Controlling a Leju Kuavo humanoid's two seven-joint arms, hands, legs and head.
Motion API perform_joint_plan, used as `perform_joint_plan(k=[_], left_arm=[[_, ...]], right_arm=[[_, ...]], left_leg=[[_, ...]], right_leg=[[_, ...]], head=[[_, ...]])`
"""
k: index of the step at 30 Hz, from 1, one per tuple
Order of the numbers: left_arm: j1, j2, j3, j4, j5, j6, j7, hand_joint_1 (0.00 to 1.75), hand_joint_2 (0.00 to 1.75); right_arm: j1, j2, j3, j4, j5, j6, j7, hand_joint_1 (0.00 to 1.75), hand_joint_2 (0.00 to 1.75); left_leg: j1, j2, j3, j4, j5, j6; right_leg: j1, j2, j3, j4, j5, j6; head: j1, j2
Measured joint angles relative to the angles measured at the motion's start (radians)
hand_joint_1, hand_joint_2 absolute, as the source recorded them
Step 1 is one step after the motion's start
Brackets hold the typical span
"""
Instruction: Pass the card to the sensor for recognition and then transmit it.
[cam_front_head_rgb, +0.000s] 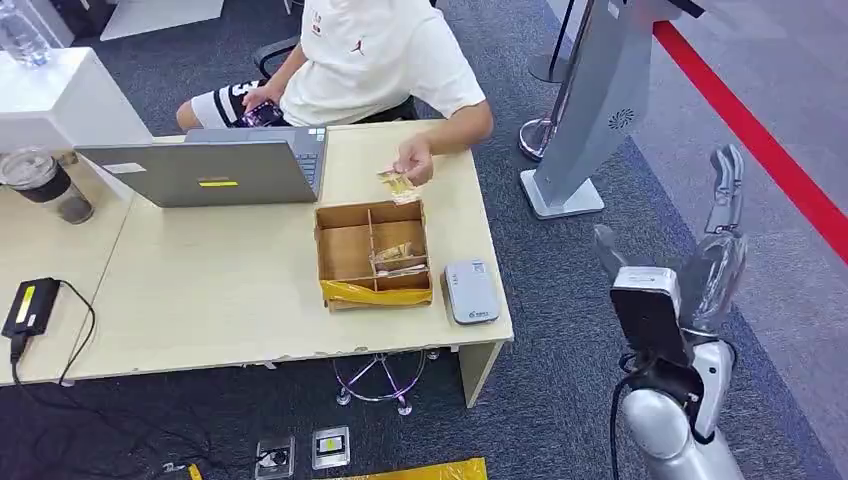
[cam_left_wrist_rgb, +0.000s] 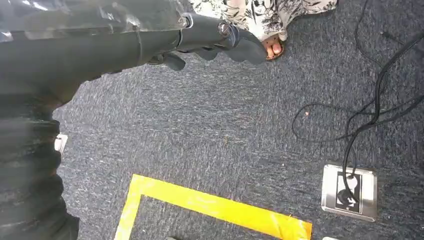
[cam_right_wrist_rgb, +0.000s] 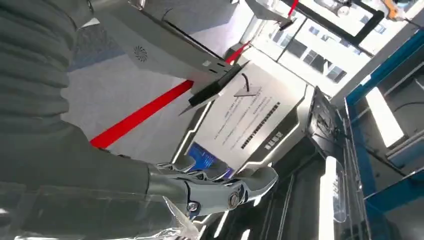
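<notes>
The right hand (cam_front_head_rgb: 722, 215) is raised off the counter's right end, well apart from the counter (cam_front_head_rgb: 230, 300), with its fingers extended and apart and nothing held. The left hand (cam_left_wrist_rgb: 220, 42) hangs over the carpeted floor with its fingers extended and nothing in them. The card (cam_front_head_rgb: 396, 184) is pinched in a person's hand (cam_front_head_rgb: 414, 160) just above the counter's far edge, directly behind the divided wooden box (cam_front_head_rgb: 373, 255). The sensor (cam_front_head_rgb: 470, 291), a flat grey reader, lies near the counter's front right corner, just beside the box. Risks: the right hand must travel a long way inward, and its path passes the box wall and the sensor; a low approach may knock either out of position. The card appears small, thin and yellowish, so a grasp by its edge may slip or bend it, and a handover from the person's fingers may mistime. Further cards seem to lie in the box's right compartments, which may cause the wrong item to be picked.
</notes>
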Motion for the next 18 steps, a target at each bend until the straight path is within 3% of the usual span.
perform_joint_plan(k=[6, 11, 18], left_arm=[[-0.001, 0.0, 0.0, 0.0, 0.0, -0.002, 0.0, 0.0, 1.75], [-0.002, 0.0, 0.0, 0.0, -0.008, -0.012, 0.0, 0.0, 1.75], [-0.005, 0.0, 0.0, 0.0, -0.008, -0.016, 0.0, 0.0, 1.75]], right_arm=[[0.0, 0.002, 0.003, -0.011, 0.024, 0.032, 0.002, 0.0, 1.75], [-0.013, 0.004, 0.032, -0.012, 0.134, 0.175, 0.013, 0.0, 1.75], [-0.046, 0.01, 0.103, -0.011, 0.195, 0.3, 0.012, 0.0, 1.75]], left_leg=[[0.0, 0.0, 0.0, 0.0, 0.0, 0.0], [0.0, 0.0, 0.0, 0.0, 0.0, 0.0], [0.0, -0.001, 0.0, 0.0, 0.0, 0.0]], right_leg=[[0.0, 0.0, 0.0, 0.0, 0.0, 0.0], [0.0, 0.0, 0.0, 0.0, 0.0, 0.0], [0.0, 0.0, 0.0, 0.001, 0.0, 0.0]], head=[[0.0, 0.0], [0.0, 0.0], [0.0, 0.0]])
